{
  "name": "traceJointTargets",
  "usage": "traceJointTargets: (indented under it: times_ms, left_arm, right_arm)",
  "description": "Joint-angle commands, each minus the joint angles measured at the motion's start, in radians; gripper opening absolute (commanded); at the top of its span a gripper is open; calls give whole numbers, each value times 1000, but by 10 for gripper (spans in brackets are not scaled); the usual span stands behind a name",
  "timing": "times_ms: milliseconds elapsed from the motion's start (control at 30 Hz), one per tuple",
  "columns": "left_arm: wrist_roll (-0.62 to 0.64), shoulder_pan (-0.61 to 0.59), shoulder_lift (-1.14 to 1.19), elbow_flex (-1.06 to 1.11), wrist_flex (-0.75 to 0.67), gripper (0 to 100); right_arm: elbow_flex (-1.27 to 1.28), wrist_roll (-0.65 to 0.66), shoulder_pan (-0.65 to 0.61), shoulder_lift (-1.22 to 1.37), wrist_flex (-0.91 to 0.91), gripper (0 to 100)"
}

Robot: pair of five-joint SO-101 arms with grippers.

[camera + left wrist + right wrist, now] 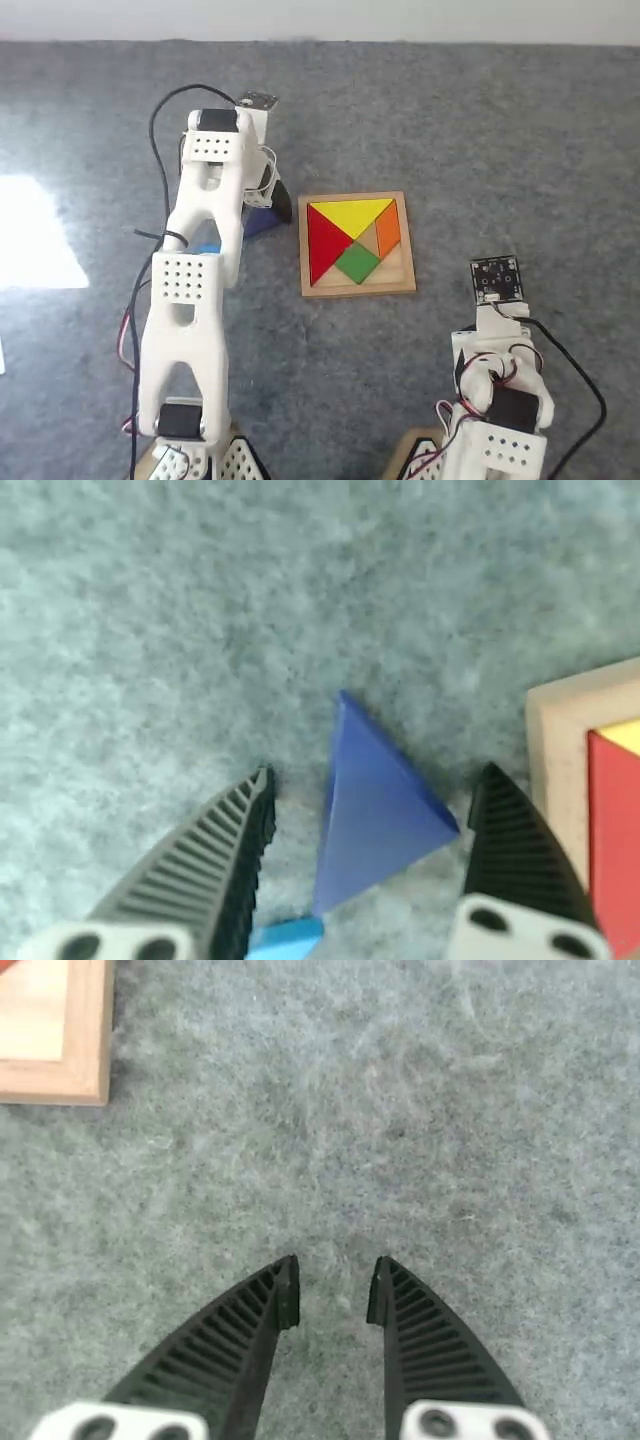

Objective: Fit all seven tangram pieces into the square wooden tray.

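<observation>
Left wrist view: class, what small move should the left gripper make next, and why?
Probably shut the left gripper on the blue triangle. It lies on the mat between the open fingers, beside the tray, and the tray has bare wood left to fill.

Lighting: bright, even, diffuse. Glare: one white patch (28, 235) on the table (500, 130), left edge of high view. Shadows: soft, narrow, along the tray (356, 291) and beside the blue triangle (375, 810).
</observation>
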Motion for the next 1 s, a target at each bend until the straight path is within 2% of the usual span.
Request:
traceJointTargets:
  times_ms: [0, 100, 200, 500, 600, 967]
  left_arm:
    - [-26, 6, 3, -22, 18, 277]
    - [-37, 5, 3, -22, 21, 265]
    - [-100, 5, 3, -15, 25, 265]
    - [-84, 5, 6, -15, 26, 265]
    - [-133, 5, 3, -8, 28, 265]
    - [-178, 2, 2, 22, 28, 305]
  right_arm:
    - [17, 6, -10, -8, -1, 133]
    - [17, 6, -10, -8, -1, 134]
    - [17, 6, -10, -8, -1, 134]
    - [17, 6, -12, -8, -1, 135]
    - [17, 6, -12, -8, -1, 135]
    - [17, 6, -12, -8, -1, 136]
